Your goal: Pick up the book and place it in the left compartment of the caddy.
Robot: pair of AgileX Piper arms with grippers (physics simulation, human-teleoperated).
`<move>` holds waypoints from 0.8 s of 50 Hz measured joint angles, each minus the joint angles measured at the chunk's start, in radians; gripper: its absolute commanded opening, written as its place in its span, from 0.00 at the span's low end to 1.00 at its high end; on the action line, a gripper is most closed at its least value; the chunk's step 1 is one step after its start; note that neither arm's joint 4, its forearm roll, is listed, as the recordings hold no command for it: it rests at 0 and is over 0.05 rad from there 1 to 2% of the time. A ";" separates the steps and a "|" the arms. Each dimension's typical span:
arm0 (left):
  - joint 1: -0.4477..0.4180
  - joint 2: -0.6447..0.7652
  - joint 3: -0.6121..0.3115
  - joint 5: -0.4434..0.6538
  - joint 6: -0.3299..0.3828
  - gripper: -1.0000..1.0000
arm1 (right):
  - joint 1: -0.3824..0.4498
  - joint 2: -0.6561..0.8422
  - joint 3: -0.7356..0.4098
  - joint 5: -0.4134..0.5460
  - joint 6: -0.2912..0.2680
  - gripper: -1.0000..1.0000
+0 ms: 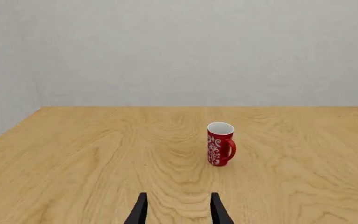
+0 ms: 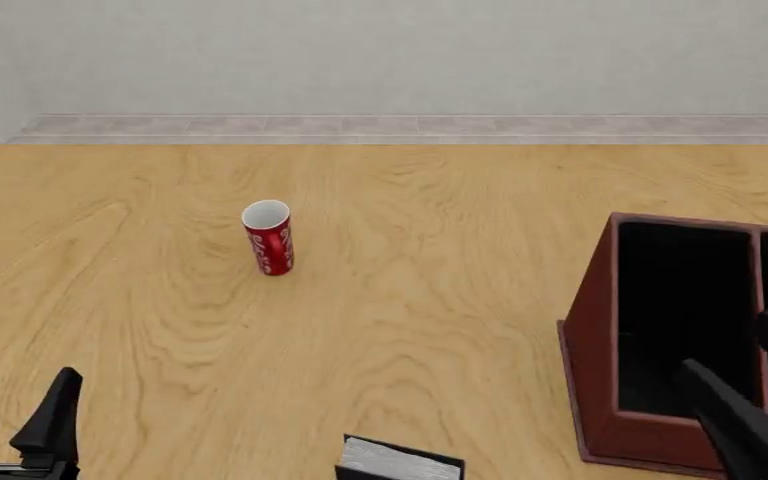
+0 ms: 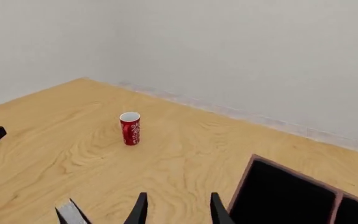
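The book (image 2: 399, 461) stands at the table's near edge, black covers with a pale page edge; only its top shows, and a corner of the book (image 3: 71, 212) appears in the right wrist view. The caddy (image 2: 595, 350) sits at the right, and its left compartment (image 2: 684, 300) is black inside with nothing showing in it. My left gripper (image 2: 13, 398) is open low at the near left, well left of the book, nothing between its fingers (image 1: 139, 211). My right gripper (image 2: 727, 343) hangs open over the caddy's near side, its fingers (image 3: 218, 210) apart and holding nothing.
A red cup (image 2: 268, 237) with white patterning stands upright mid-table, far from both grippers; the cup (image 1: 220, 143) is ahead of the left fingers and the cup (image 3: 130, 128) also shows in the right wrist view. A grey wall bounds the table's far edge.
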 measured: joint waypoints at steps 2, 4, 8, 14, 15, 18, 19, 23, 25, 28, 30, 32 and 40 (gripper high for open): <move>0.000 0.000 0.000 0.000 0.000 1.00 | 0.026 0.020 -0.009 -0.001 0.001 1.00; 0.000 0.000 0.000 0.000 0.000 1.00 | 0.053 0.044 -0.016 -0.005 -0.001 1.00; 0.000 0.000 0.000 0.000 0.000 1.00 | 0.110 0.096 -0.029 -0.014 -0.004 1.00; 0.000 0.000 0.000 0.000 0.000 1.00 | 0.191 0.175 -0.044 -0.028 -0.009 1.00; 0.000 0.000 0.000 0.000 0.000 1.00 | 0.203 0.186 -0.046 -0.030 -0.010 1.00; 0.000 0.000 0.000 0.000 0.000 1.00 | 0.237 0.218 -0.053 -0.036 -0.011 1.00; 0.000 0.000 0.000 0.000 0.000 1.00 | 0.248 0.228 -0.055 -0.037 -0.011 1.00; 0.000 0.000 0.000 0.000 0.000 1.00 | 0.292 0.268 -0.064 -0.039 -0.015 1.00; 0.000 0.000 0.000 0.000 0.000 1.00 | 0.312 0.288 -0.070 -0.037 -0.019 1.00; 0.000 0.000 0.000 0.000 0.000 1.00 | 0.341 0.312 -0.077 -0.028 -0.026 1.00; 0.000 0.000 0.000 0.000 0.000 1.00 | 0.358 0.325 -0.084 -0.019 -0.030 1.00; 0.000 0.000 0.000 0.000 0.000 1.00 | 0.373 0.335 -0.089 -0.010 -0.035 1.00; 0.000 0.000 0.000 0.000 0.000 1.00 | 0.407 0.364 -0.113 0.036 -0.058 1.00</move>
